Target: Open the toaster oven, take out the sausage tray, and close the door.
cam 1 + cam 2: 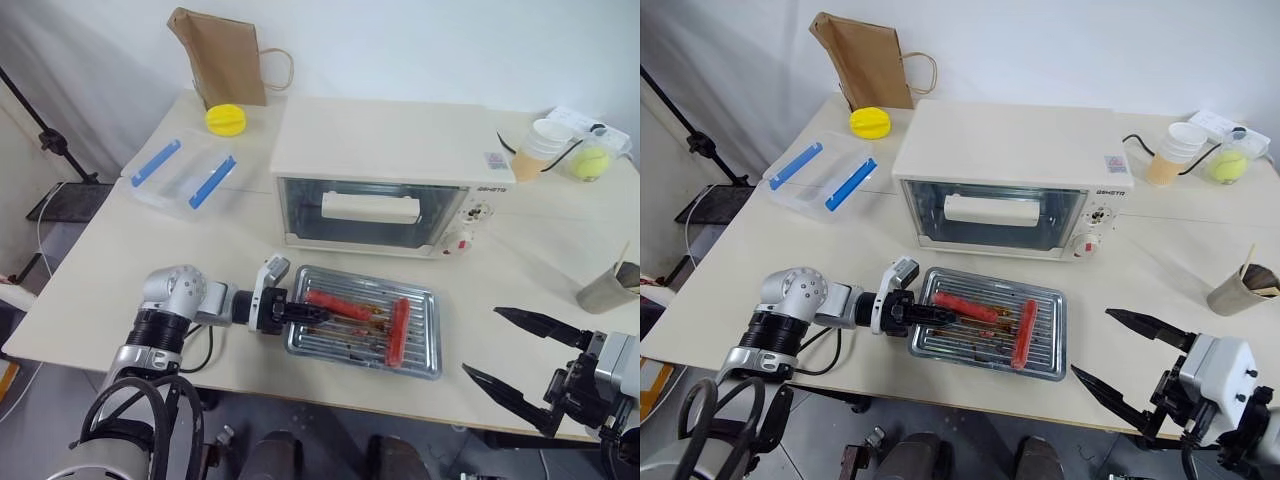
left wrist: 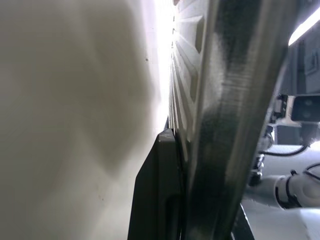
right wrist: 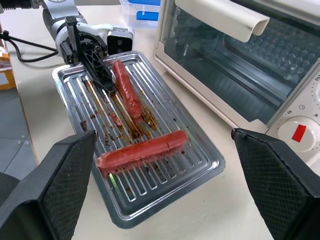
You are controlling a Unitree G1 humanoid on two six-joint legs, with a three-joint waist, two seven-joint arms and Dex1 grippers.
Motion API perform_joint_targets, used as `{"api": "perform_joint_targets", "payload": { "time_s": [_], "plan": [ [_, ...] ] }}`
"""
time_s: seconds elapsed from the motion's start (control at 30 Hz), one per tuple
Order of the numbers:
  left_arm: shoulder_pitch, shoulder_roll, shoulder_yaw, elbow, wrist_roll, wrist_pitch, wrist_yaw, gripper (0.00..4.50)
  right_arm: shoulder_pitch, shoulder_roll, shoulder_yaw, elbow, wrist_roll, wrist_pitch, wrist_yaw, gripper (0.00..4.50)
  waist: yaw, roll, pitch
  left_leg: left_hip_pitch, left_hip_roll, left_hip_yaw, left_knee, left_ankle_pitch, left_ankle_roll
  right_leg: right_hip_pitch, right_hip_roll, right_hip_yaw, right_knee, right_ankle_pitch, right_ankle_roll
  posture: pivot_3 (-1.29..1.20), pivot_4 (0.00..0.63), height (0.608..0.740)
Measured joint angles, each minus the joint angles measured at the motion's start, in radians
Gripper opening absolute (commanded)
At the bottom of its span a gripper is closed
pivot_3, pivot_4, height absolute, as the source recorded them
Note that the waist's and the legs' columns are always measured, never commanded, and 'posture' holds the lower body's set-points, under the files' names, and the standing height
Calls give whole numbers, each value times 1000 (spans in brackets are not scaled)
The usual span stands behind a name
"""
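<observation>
Silver ribbed metal is what catches the eye here: the sausage tray point(image 1: 365, 336) is sitting on the beige table point(image 1: 100, 270) with its left end held up a little, just in front of the toaster oven point(image 1: 390, 175) and near the table's front edge. It's got brown grease streaks and two red sausages in it, one lying along the tray toward its left end, the other point(image 1: 397, 331) standing crosswise toward the right. The left gripper point(image 1: 300, 314) comes in from the left side, and its black fingers are pinched onto the tray's left rim, one over the rim and one under it as far as the left wrist view shows. The door point(image 1: 365, 211) is shut, its white bar handle point(image 1: 370, 208) running across the glass. The right gripper point(image 1: 515, 352) hangs off to the right of the tray, over the table, fingers spread wide with nothing in them. Further back on the table there's a clear plastic box with blue clips point(image 1: 185, 172), a yellow lid point(image 1: 226, 119) and a brown paper bag point(image 1: 222, 57).
</observation>
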Motion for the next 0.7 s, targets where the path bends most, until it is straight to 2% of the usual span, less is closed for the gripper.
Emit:
{"api": "perform_joint_targets", "payload": {
  "time_s": [0.23,0.37,0.43,0.5,0.6,0.7],
  "plan": [
    [74,16,48,-129,24,7,49,2832,-15,0,25,11,-7,-3,4,4500,-27,-2,1,-2,1,0,-1,-1,-2,-5,2,0,2,0,0,0,150,740],
    [99,89,37,-216,24,-24,7,3964,-20,0,31,19,-15,-5,7,4500,-40,-3,2,-2,2,0,-2,-1,-3,-6,2,0,3,0,0,0,150,740],
    [129,136,24,-261,30,-97,-35,4479,-22,0,36,23,-16,-10,13,4500,-46,-3,2,-2,7,1,-3,-1,-3,-6,2,0,3,0,0,0,150,740],
    [163,235,-27,-322,57,-212,-121,4495,-26,0,45,30,-22,-19,19,4500,-51,-4,2,-1,9,3,-3,-1,-5,-6,4,0,2,-1,-4,0,150,740],
    [215,381,-59,-316,155,-437,-267,4495,-36,-1,50,60,-23,-24,35,4500,-54,-3,3,-1,10,5,-4,-1,-6,-7,5,0,2,-1,-6,0,150,740],
    [255,436,-53,-277,231,-626,-359,4495,-45,-2,53,76,-24,-26,48,4500,-48,-2,3,-1,10,5,-5,-1,-5,-8,4,0,0,-1,-6,0,150,740]
  ]
}}
